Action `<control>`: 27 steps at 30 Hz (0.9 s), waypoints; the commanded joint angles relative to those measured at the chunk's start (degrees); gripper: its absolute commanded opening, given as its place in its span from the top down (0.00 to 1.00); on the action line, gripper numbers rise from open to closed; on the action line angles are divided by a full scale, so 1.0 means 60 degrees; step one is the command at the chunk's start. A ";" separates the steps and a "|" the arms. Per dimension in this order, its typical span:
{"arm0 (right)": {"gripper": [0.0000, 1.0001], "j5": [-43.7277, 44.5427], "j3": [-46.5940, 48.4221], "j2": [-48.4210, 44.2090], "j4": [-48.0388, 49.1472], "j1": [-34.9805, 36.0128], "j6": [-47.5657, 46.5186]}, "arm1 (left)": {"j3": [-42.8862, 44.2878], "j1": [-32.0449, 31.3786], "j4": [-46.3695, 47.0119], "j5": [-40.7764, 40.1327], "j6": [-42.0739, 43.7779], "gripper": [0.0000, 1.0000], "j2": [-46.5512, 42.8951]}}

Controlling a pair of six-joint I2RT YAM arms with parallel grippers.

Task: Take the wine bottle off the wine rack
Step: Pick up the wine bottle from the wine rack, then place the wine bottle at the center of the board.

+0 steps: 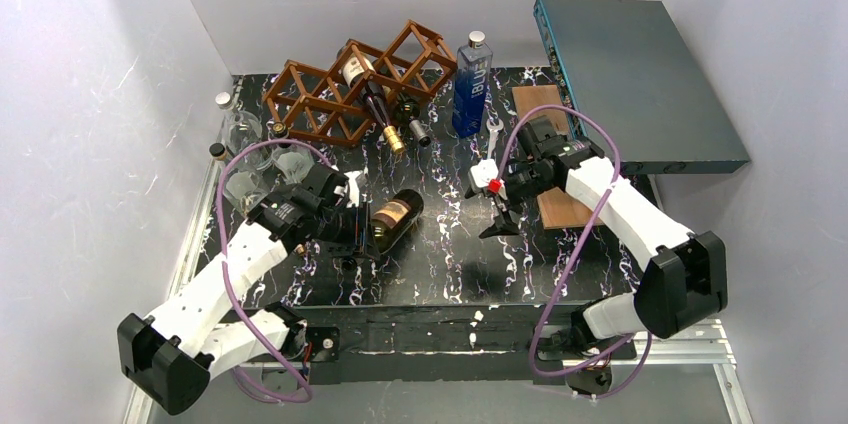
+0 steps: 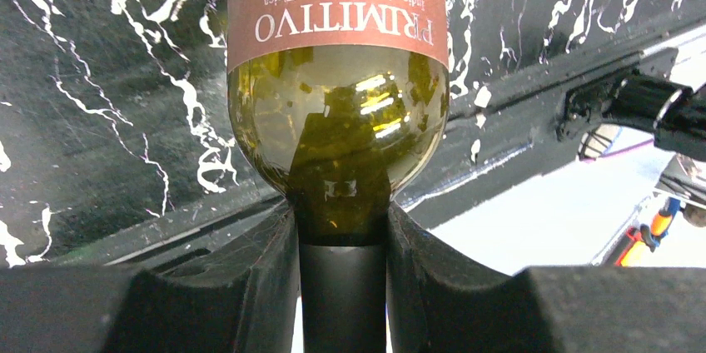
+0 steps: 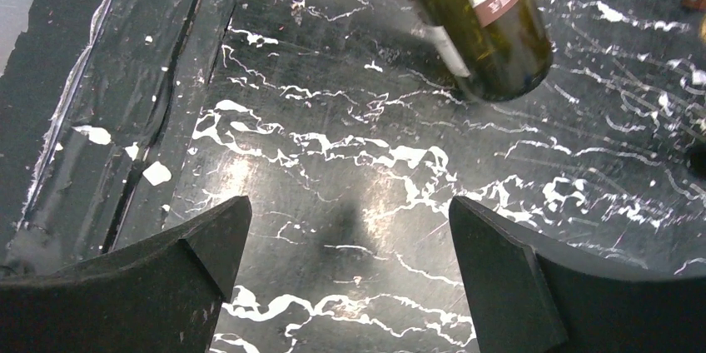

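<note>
Left tool (image 2: 341,232) pinching one wine bottle (image 2: 337,120) by neck, right tool (image 3: 350,211) spread, one wine rack (image 1: 320,96) behind

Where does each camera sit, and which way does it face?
Top external: above and behind both arms, looking down at black marbled table and reddish-brown wooden lattice rack.
Left wrist: along left tool, shut on neck of green glass wine bottle.
Right wrist: down past open right tool at table; all share that bottle.

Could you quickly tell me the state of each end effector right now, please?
Left end effector: closed on the neck of the wine bottle.
Right end effector: open, holding nothing.
</note>
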 commanded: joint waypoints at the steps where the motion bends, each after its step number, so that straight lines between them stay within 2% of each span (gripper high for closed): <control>1: 0.01 -0.0447 0.0673 0.0310 -0.0323 0.0128 -0.0452 | 0.0913 -0.0035 0.0208 0.1314 0.0285 1.00 0.0068; 9: 0.02 -0.0099 0.0706 0.0471 0.1052 0.0549 0.0712 | 0.1523 -0.0240 0.0216 0.2629 0.0196 1.00 0.1102; 19: 0.02 0.0608 0.0458 0.0706 0.2042 0.1552 0.1553 | 0.2320 -0.0785 0.0314 0.3210 0.0072 1.00 0.2221; 27: 0.02 0.0753 0.0056 0.0764 0.2493 0.1880 0.1860 | 0.2633 -0.1014 0.0678 0.3614 -0.0104 1.00 0.2682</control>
